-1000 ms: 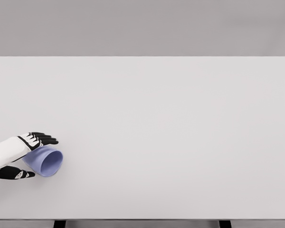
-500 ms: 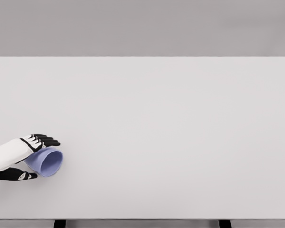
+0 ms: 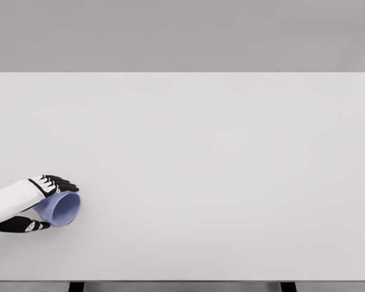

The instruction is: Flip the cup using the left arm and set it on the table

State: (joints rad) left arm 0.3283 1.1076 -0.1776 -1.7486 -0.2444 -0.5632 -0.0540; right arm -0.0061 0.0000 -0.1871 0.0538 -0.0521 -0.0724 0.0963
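Cup on its side at the table's near-left corner

Lying on the white table (image 3: 219,152), the lilac cup (image 3: 59,208) has its long axis running left to right, mouth open toward the right. The left hand (image 3: 30,204) clasps it: fingers (image 3: 59,182) over the top, thumb (image 3: 24,225) along the near side.

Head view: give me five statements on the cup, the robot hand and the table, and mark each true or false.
1. The cup lies on its side. True.
2. Its open mouth faces the left edge of the picture. False: it faces right, toward the table's middle.
3. The left robot hand brackets the cup, fingers above and thumb below. True.
4. The cup stands at the far right of the table. False: it is near the front left.
5. The right robot hand reaches for the cup. False: no right arm shows.
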